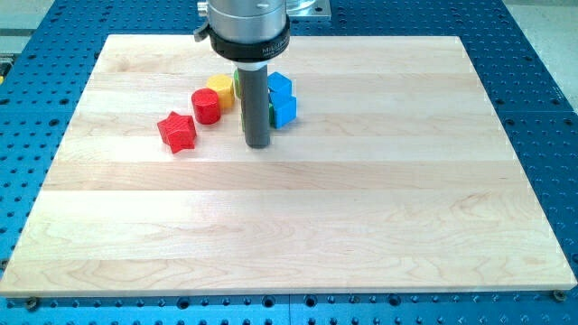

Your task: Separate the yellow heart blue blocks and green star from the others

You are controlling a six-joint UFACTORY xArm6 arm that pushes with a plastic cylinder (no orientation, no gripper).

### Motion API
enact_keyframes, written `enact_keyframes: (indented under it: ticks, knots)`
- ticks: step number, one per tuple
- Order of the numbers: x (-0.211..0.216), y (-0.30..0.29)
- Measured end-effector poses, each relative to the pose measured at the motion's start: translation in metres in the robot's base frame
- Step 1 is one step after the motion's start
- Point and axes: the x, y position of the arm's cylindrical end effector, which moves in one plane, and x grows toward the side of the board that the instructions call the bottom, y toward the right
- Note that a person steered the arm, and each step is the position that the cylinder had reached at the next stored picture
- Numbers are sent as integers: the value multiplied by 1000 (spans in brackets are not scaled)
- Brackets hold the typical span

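My tip [257,144] rests on the wooden board [298,217], just below a cluster of blocks near the view's top. Two blue blocks stand right of the rod: one [280,86] above, one [284,110] below it. A sliver of green [272,115] shows between the rod and the lower blue block, shape hidden. A yellow block [221,88] lies left of the rod, with a thin green edge [236,86] beside it. A red cylinder-like block [206,106] touches the yellow one. A red star [177,132] lies further left, apart.
The board sits on a blue perforated table [533,108]. The arm's grey housing [248,32] hangs over the board's top edge and hides part of the cluster.
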Motion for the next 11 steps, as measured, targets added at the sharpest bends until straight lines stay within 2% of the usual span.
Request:
enact_keyframes:
  ticks: [4,5,6,7,9,10,11]
  knots:
    - [-21,-70]
    - [-56,-47]
    - [-71,-3]
    - [-75,-4]
    - [-18,-56]
    - [27,-36]
    - [15,-16]
